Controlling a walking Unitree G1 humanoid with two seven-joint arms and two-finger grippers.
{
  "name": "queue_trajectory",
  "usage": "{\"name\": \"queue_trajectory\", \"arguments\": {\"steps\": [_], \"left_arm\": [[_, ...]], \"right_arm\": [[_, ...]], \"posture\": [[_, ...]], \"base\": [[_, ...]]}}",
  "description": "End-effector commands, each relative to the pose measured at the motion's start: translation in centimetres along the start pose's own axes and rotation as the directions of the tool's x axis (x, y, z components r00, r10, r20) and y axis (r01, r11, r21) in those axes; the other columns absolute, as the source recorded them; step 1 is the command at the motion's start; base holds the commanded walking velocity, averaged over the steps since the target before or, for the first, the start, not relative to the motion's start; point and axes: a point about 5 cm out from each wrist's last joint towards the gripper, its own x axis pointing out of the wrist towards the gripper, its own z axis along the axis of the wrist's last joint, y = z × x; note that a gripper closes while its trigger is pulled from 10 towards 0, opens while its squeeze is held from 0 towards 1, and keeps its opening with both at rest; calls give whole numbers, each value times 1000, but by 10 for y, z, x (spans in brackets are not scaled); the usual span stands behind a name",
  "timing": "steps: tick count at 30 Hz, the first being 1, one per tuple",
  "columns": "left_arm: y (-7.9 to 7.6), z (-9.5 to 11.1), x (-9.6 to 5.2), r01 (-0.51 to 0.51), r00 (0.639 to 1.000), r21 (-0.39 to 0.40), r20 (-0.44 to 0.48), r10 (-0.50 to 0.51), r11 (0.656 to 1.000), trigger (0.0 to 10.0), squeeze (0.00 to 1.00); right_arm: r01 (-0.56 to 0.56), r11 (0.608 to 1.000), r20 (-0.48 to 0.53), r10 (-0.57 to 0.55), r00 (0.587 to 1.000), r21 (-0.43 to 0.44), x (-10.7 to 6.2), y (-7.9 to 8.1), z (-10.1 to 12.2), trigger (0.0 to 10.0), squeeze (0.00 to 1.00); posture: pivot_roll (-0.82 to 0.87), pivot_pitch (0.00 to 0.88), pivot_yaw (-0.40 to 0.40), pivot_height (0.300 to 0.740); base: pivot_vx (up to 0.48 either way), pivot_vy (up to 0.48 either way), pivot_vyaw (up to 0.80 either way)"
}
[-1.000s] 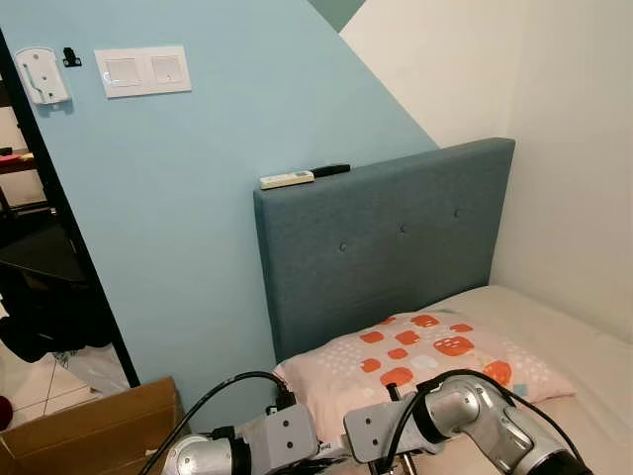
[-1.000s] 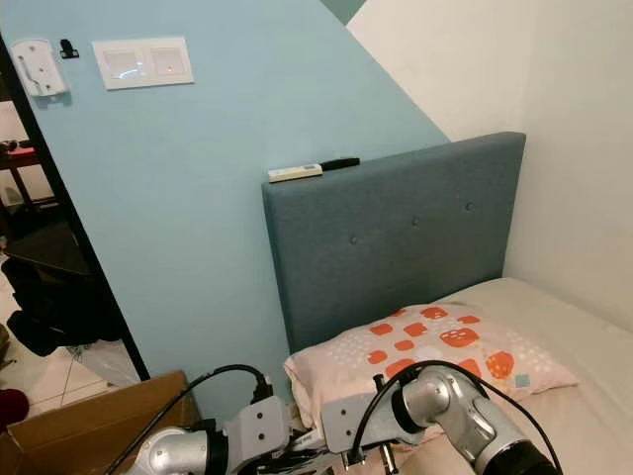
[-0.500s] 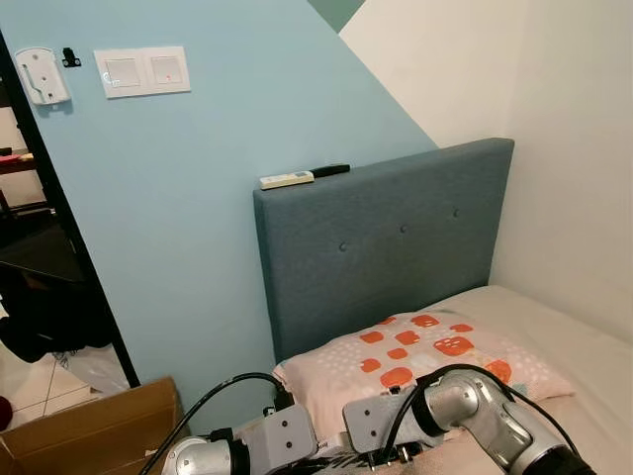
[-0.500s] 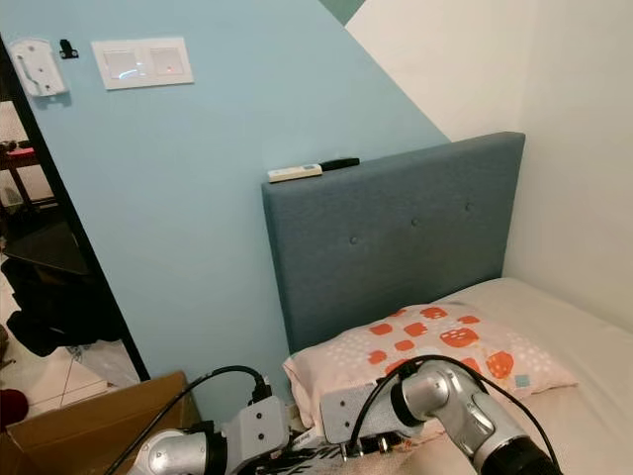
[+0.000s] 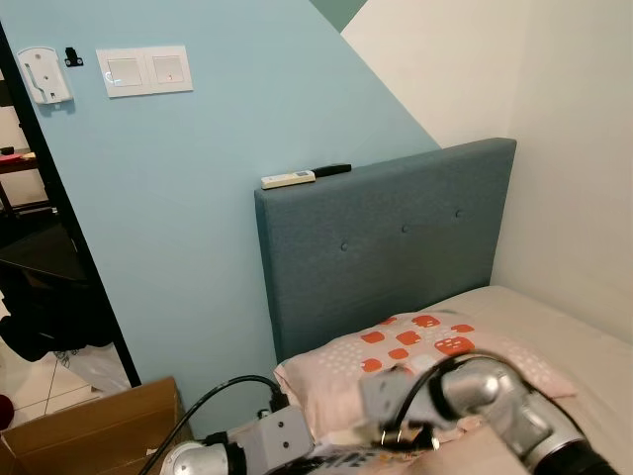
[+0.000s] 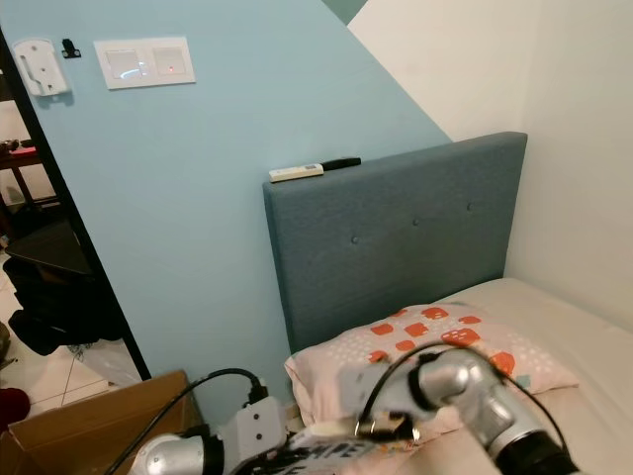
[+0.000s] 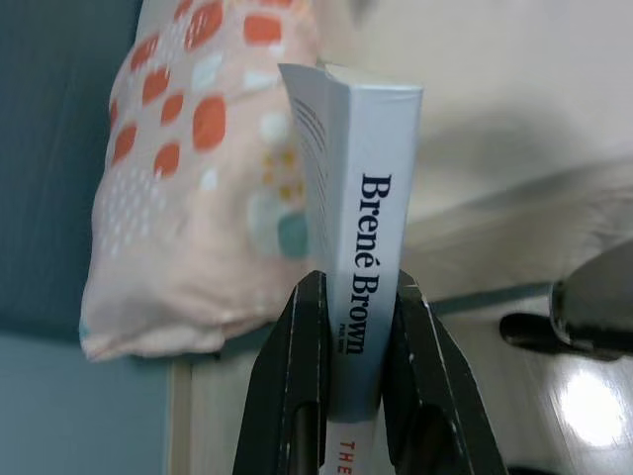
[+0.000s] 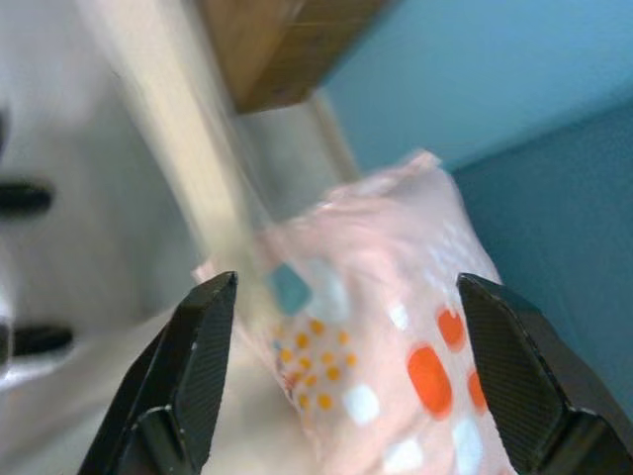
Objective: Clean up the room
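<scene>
1. While the left gripper [image 7: 348, 327] stays clenched on the book [image 7: 361, 247] just short of the pillow [image 5: 415, 361], we note the right gripper [image 8: 351, 371] has swung blurred toward the pillow, jaws wide and empty.
2. We judge the book is being carried for tidying, not yet set down.
3. Spine reads "Brené Brown"; below it only "THE" is visible.

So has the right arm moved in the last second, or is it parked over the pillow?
Yes. Against the pillow, whose place barely changes, the right arm's silver elbow has swung rightward and slightly higher, blurred with motion. The right gripper is open over the pillow.
</scene>
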Motion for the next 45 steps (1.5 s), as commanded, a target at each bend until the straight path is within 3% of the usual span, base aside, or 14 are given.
{"name": "queue_trajectory", "arguments": {"steps": [1, 9, 11, 12, 13, 21, 23, 27, 28, 32, 35, 38, 39, 45], "left_arm": [[6, -7, -9, -54, 998, -22, -30, 54, 998, 10000, 0], [27, -8, -15, -277, 961, -120, -23, 276, 953, 10000, 0], [48, -4, -20, -469, 875, -278, -17, 484, 838, 10000, 0], [48, -4, -20, -469, 875, -278, -17, 484, 838, 10000, 0], [57, 0, -21, -534, 822, -375, -20, 569, 758, 10000, 0], [67, 8, -19, -630, 701, -525, -68, 709, 572, 10000, 0], [74, 7, -23, -647, 585, -687, -166, 794, 332, 10000, 0], [74, 5, -23, -629, 569, -729, -197, 798, 269, 10000, 0], [74, 5, -24, -593, 570, -777, -221, 792, 210, 10000, 0], [74, 5, -24, -593, 570, -777, -221, 792, 210, 10000, 0], [73, 8, -24, -518, 566, -849, -249, 786, 104, 10000, 0], [73, 10, -23, -492, 567, -868, -259, 782, 69, 10000, 0], [72, 13, -22, -466, 592, -882, -247, 767, 75, 10000, 0], [70, 16, -21, -441, 626, -892, -226, 746, 100, 10000, 0]], "right_arm": [[31, 996, 43, -34, 998, 78, -11, -7, -1, 10000, 0], [296, 903, 133, -350, 927, 313, -32, -26, -13, 10000, 0], [462, 646, 49, -611, 790, 607, -20, -28, -28, 10000, 0], [462, 646, 49, -611, 790, 607, -20, -28, -28, 10000, 0], [439, 534, 8, -642, 767, 723, -3, -15, -31, 10000, 0], [296, 390, -31, -559, 829, 872, 44, 35, -24, 10000, 0], [205, 336, -4, -514, 858, 919, 60, 59, -14, 10000, 0], [193, 302, -12, -511, 860, 934, 62, 63, -12, 10000, 0], [148, 210, -27, -490, 871, 966, 69, 76, -9, 10000, 0], [148, 210, -27, -490, 871, 966, 69, 76, -9, 10000, 0], [21, -13, -25, -438, 899, 1000, 79, 98, -1, 10000, 0], [-19, -71, -12, -419, 908, 997, 80, 103, 2, 10000, 0], [-76, -145, 14, -389, 921, 987, 83, 108, 6, 10000, 1000], [-149, -230, 66, -335, 940, 962, 84, 115, 11, 10000, 1000]], "posture": [[-6, 52, 59, 740], [-15, 61, 65, 740], [-13, 65, 65, 740], [-13, 65, 65, 740], [-13, 68, 64, 740], [-9, 74, 65, 740], [-14, 79, 66, 740], [-14, 79, 66, 740], [-16, 82, 63, 740], [-16, 82, 63, 740], [-19, 85, 62, 740], [-19, 85, 62, 740], [-21, 86, 67, 740], [-24, 86, 67, 740]], "base": [[0, 0, 0], [0, 0, 0], [0, 0, 0], [0, 0, 0], [0, 0, 0], [0, 0, 0], [0, 0, 0], [0, 0, 0], [0, 0, 0], [0, 0, 0], [0, 0, 0], [0, 0, 0], [0, 0, 0], [0, 0, 0]]}}
